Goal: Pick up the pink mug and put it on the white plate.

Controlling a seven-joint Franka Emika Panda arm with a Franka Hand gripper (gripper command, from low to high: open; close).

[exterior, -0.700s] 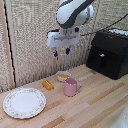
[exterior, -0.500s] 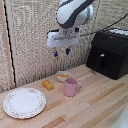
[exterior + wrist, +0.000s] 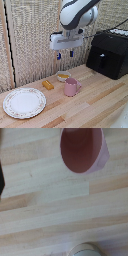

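1. Exterior view: gripper [image 3: 65,54] hangs above the mug [image 3: 71,87], fingers spread, grasping nothing.
2. Bowl [image 3: 63,76] just behind mug; yellow block [image 3: 47,85] beside.
3. Plate [image 3: 24,102] well apart, bare table [image 3: 100,107] between.

Platter [image 3: 24,102] at exterior view's left; mug [image 3: 71,87] right of it, bowl [image 3: 63,76] just behind.
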